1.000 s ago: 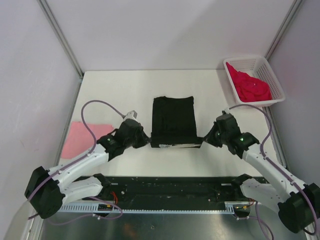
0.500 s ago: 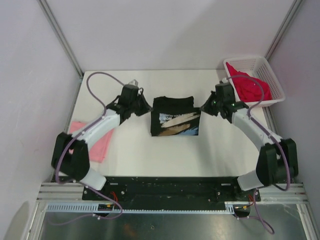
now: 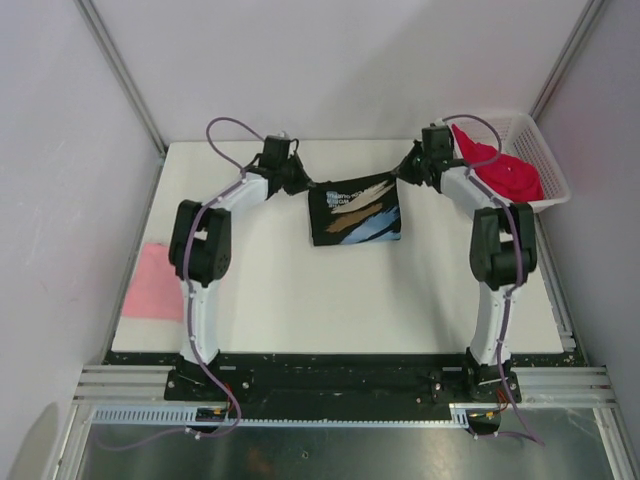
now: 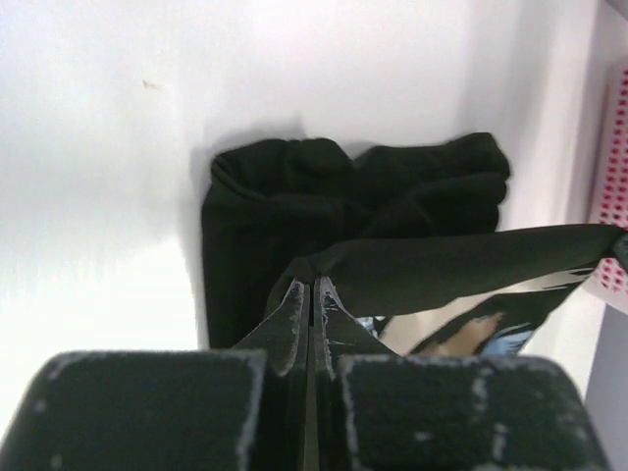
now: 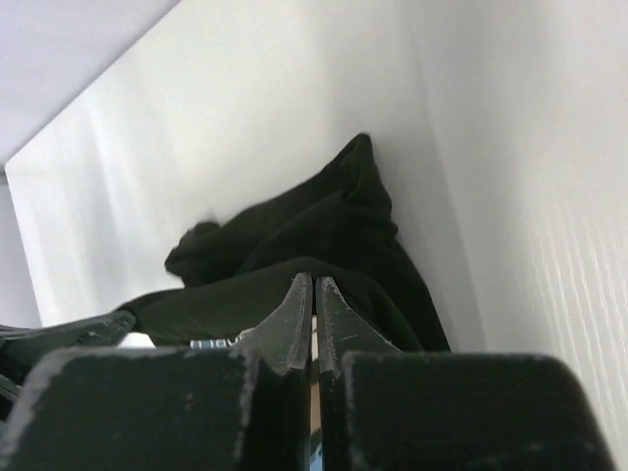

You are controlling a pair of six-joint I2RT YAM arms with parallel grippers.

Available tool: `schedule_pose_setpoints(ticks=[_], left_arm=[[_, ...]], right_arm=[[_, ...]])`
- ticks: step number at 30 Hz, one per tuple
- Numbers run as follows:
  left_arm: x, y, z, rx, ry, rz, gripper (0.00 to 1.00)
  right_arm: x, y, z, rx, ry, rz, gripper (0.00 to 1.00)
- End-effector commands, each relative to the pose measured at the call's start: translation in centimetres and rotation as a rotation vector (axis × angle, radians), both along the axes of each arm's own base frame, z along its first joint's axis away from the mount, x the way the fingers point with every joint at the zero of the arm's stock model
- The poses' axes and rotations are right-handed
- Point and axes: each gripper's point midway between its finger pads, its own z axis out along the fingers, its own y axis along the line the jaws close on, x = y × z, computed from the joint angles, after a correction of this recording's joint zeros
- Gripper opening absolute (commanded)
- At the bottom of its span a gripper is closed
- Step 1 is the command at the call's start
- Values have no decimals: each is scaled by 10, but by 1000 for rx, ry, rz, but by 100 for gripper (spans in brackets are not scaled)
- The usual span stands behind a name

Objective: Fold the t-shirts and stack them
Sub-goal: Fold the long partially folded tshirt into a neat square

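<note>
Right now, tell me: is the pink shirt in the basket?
No, the pink shirt lies flat at the near left, while the basket at the far right holds the red shirt.

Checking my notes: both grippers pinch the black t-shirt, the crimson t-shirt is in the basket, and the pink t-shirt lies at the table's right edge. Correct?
No. In the top external view the pink t-shirt lies at the table's left edge. The left gripper and right gripper do pinch the black t-shirt; the crimson t-shirt is in the basket.
</note>
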Motion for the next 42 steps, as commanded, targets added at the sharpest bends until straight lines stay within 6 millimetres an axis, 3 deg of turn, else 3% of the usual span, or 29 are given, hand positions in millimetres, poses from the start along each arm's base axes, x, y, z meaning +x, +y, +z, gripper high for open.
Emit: schedule_pose_setpoints(ticks=[1,5,8,12,16,20,25,30,35,42], left_arm=[[38,-2,-8,-32,-44,-15,0],[51,-4,-38,-62,5,4,0],[45,-4,-59,-78,61,8,0],[22,-2,-77,-70,125,5,0],[-9,2,-79,-42,158,5,0],[-55,0,-72,-22,177,3,0],[-126,2,-67,21,201,-3,0],[-172,12,-52,43,172,-38,0],[-194,20,-33,26,129,-62,0],[-192,21,-7,6,68,-73,0]], right_arm=[[43,3,-11,-3,-47,5,0],[54,8,-58,-3,41,6,0],[47,13,-84,-9,107,8,0],[17,13,-105,-5,180,-1,0],[-32,3,-121,1,260,-33,0],[-83,-2,-116,-19,305,-49,0],[-145,-9,-110,-35,346,-64,0],[-186,-7,-84,-83,308,-37,0],[-201,-1,-48,-131,216,-22,0],[-196,7,-10,-66,108,-8,0]])
